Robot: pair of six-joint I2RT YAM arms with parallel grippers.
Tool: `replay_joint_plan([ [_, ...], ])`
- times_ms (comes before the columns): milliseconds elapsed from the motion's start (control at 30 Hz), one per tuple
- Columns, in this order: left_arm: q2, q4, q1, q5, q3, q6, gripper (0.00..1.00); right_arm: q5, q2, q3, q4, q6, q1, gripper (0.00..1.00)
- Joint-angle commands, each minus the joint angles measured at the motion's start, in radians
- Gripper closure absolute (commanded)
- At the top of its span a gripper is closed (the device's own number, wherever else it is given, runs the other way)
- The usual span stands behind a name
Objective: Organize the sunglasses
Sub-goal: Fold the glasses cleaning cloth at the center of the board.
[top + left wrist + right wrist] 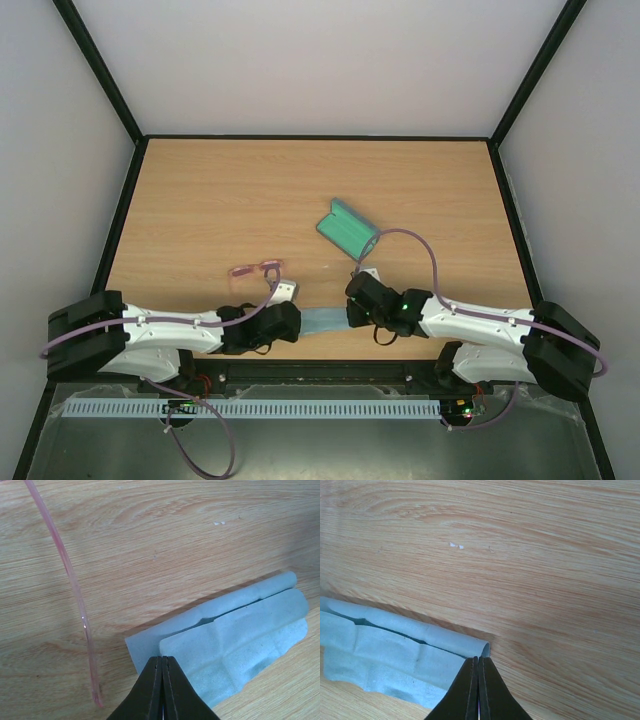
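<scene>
The left gripper (pixel 162 660) and right gripper (pixel 478 660), jaws closed, pinch opposite ends of the cloth (pixel 235 630), seemingly folding it. The sunglasses (pixel 245 271) lie nearby.

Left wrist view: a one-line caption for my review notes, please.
Left gripper shut on the folded blue cloth; a pink sunglasses arm lies beside it on the table.

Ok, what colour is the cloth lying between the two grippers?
The cloth is plain light blue, clearest in the left wrist view.
</scene>
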Motion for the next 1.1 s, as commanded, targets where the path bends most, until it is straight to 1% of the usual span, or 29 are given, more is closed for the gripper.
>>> replay_joint_plan([
  [0,0.013,0.009,-0.017,-0.025,-0.017,-0.018,0.98,0.022,0.014,-0.015,-0.004,0.023,0.017,0.99],
  [667,0.041,0.039,-0.073,-0.034,-0.013,-0.055,0.97,0.038,-0.003,-0.021,-0.016,0.032,0.026,0.99],
  [900,0.039,0.040,-0.095,-0.038,-0.019,-0.077,0.75,0.026,0.005,-0.030,0.000,0.030,0.027,0.99],
  [967,0.035,0.026,-0.100,-0.040,-0.017,-0.084,0.63,0.017,0.020,-0.029,0.005,0.028,0.028,0.99],
  [1033,0.005,-0.022,-0.110,-0.059,-0.013,-0.105,0.43,0.009,0.030,-0.027,0.010,0.027,0.028,0.98],
  [1067,-0.023,-0.054,-0.116,-0.068,-0.013,-0.116,0.35,0.005,0.030,-0.027,0.010,0.027,0.028,0.95],
])
